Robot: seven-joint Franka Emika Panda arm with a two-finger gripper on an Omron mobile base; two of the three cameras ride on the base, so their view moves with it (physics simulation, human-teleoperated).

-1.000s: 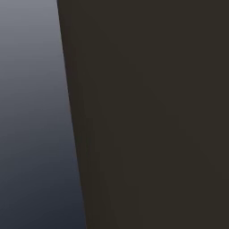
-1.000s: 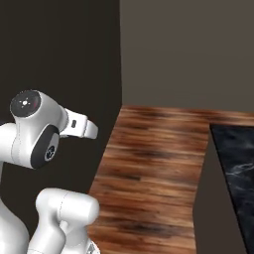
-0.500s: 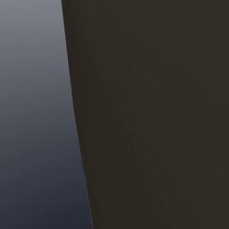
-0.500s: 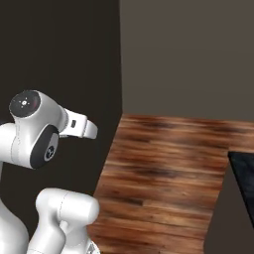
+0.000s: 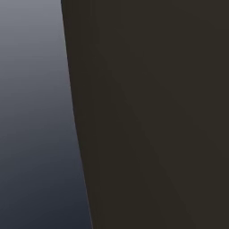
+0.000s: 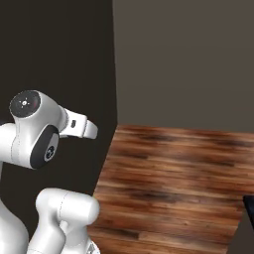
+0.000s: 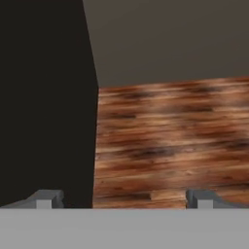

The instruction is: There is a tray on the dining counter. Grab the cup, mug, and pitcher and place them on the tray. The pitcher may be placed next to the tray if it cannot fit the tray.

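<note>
In the hand view my gripper (image 7: 124,199) is open, its two grey fingertips (image 7: 48,199) standing wide apart with nothing between them, over a wooden floor. My white arm (image 6: 39,134) is folded up at the lower left of the right base view. A dark sliver at that view's right edge is a corner of the dining counter (image 6: 249,209). The tray, the cup, the mug and the pitcher are out of view.
A tall dark panel (image 6: 59,54) stands close on the left and covers most of the left base view (image 5: 156,112). Behind the brown plank floor (image 6: 173,183) rises a grey-brown wall (image 6: 183,59).
The whole picture has shifted, so the base has moved. The black marble counter has slid to the right edge of the right base view. The arm keeps its pose and the gripper stays open.
</note>
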